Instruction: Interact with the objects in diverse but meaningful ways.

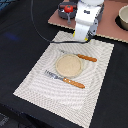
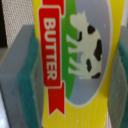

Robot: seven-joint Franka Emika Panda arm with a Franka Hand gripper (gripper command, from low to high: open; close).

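Note:
A yellow packet [image 2: 80, 55] fills the wrist view, printed with a red "BUTTER" banner and a black-and-white cow. My gripper [image 2: 74, 85] is shut on it, its grey fingers [image 2: 20, 75] with teal pads pressed against both of the packet's long sides. In the exterior view the gripper [image 1: 82, 39] hangs over the far edge of the striped placemat [image 1: 40, 75], and the arm hides the packet there. A red tomato-like ball [image 1: 65, 8] lies in a dark grey pan on the pink board [image 1: 112, 27], left of the arm. No white oblong piece or dark stick is in view.
A round tan plate [image 1: 67, 65] sits in the middle of the placemat, with a wooden-handled knife [image 1: 80, 56] beyond it and a wooden-handled fork [image 1: 65, 80] in front. A cream bowl [image 1: 123, 17] stands at the exterior view's right on the board. A black cable [image 1: 35, 25] loops from the left to the gripper.

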